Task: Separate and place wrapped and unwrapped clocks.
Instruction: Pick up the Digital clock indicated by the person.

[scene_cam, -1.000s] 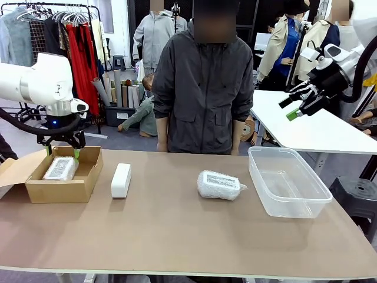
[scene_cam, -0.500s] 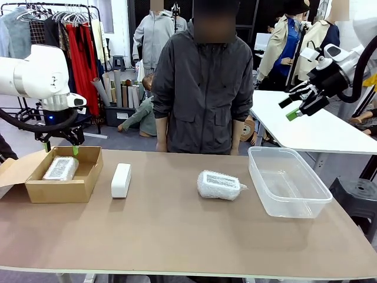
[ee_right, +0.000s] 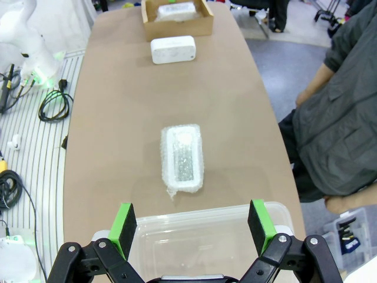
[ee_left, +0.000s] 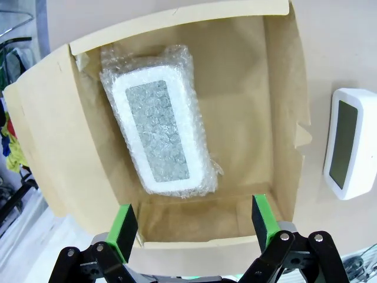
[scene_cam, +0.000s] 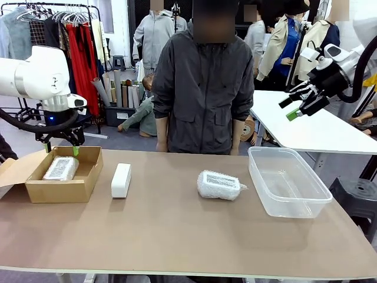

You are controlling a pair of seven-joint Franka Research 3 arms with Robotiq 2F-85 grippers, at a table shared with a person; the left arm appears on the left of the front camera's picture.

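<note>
Wrapped clock point(scene_cam: 219, 184) mid-bench point(scene_cam: 177, 236): rigid block in crinkly, probably slippery wrap, judged light, so pinch across its short sides; second wrapped clock point(ee_left: 160, 132) lies in cardboard box point(scene_cam: 88, 177), bare white clock point(scene_cam: 121, 180) just beside it; left gripper point(ee_left: 192, 212) wide apart and empty above the box, right gripper point(ee_right: 192, 218) likewise spread and empty, high above clear tub point(scene_cam: 318, 200).

A clothes rack point(scene_cam: 65, 35) hung with red and grey garments stands far left, rolled sheets point(scene_cam: 118, 88) leaning beside it. At right, a white table point(scene_cam: 312, 132) stands near a black stool point(scene_cam: 353, 196). The floor point(scene_cam: 100, 141) is grey.
</note>
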